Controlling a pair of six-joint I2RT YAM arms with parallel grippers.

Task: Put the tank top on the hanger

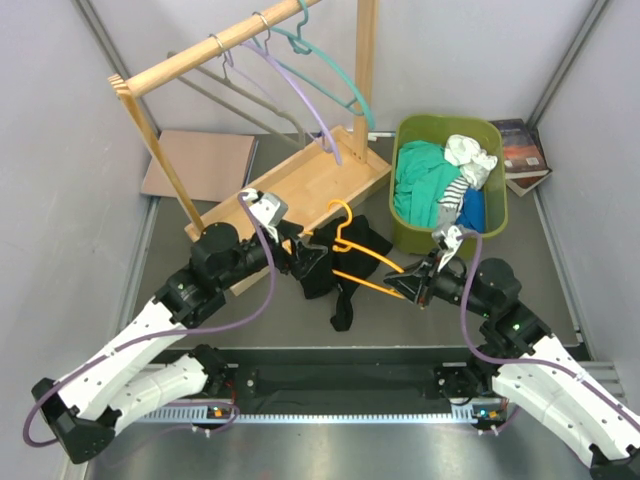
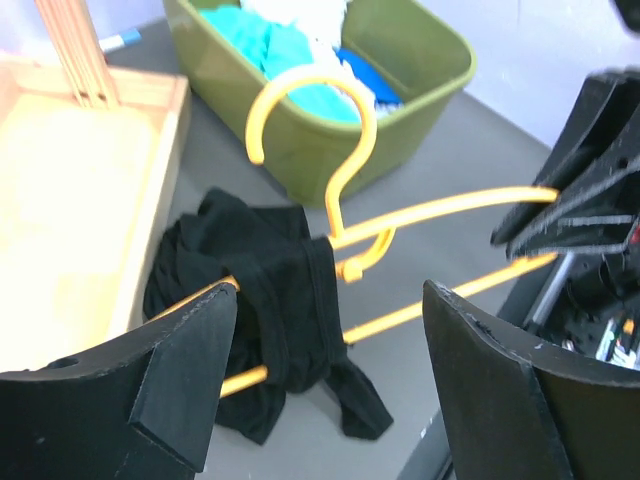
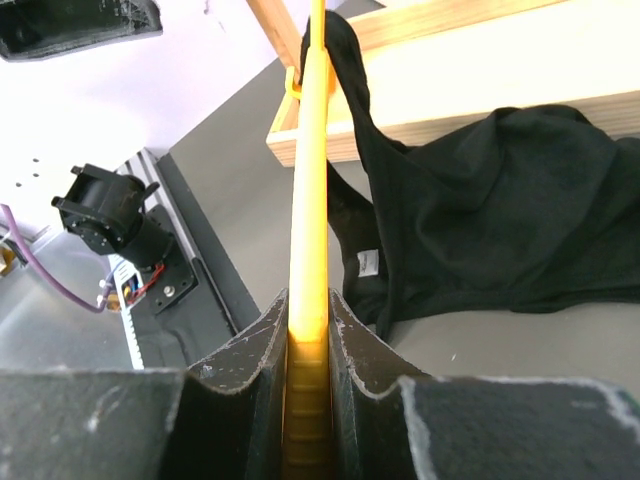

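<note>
The right pincer (image 3: 308,322) is pressed tight on the tip of one arm of the orange hanger (image 3: 308,200), whose thin bar runs straight out from between its fingers toward the left pincer (image 1: 306,258). The left pincer's jaws are spread wide and hold nothing. Just ahead of them, the black tank top (image 2: 285,290) is bunched over the hanger's other arm, and its loose end trails onto the grey table (image 1: 400,330). Farther beyond that pincer sits a green bin (image 2: 425,85) of clothes, with a wooden rack base (image 2: 70,190) off to one side.
</note>
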